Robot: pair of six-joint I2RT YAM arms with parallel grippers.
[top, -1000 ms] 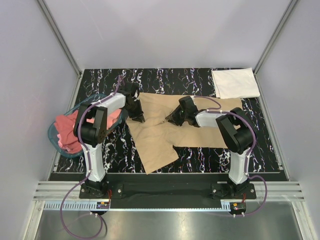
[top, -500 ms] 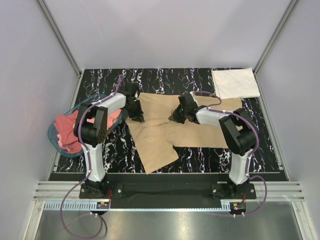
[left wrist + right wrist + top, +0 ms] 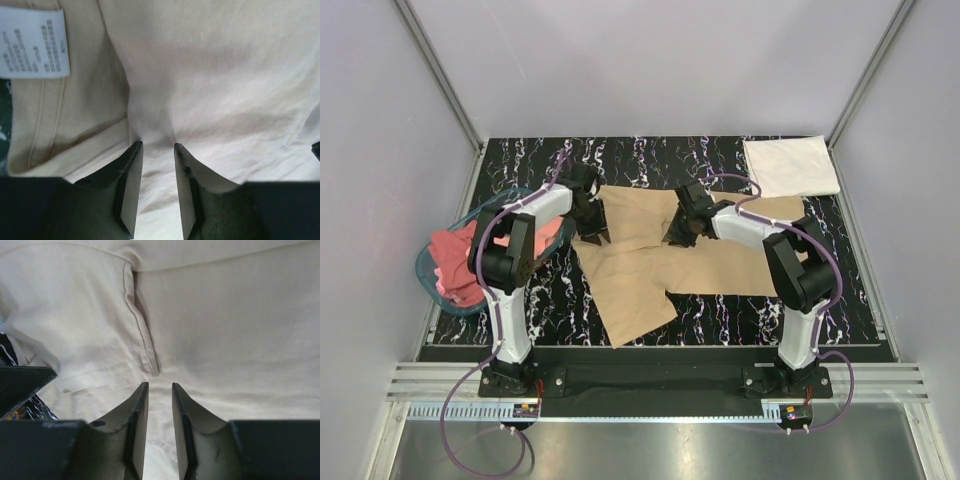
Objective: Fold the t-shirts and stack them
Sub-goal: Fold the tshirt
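A tan t-shirt (image 3: pixel 632 290) lies spread across the tabletop (image 3: pixel 650 155), one flap near the front edge, with bare tabletop behind it. Left fingers (image 3: pixel 131 192) and right fingers (image 3: pixel 139 427) sit low over it, narrowly parted, gripping nothing. The right fingers have shifted slightly to the right.

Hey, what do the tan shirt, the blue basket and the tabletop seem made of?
Tan t-shirt: soft matte knit, probably cotton; it creases, and stitched hems show. Basket: translucent blue plastic, likely; its wall looks smooth and see-through. Tabletop: black with white veining, marble-look; stone or laminate, cannot tell.
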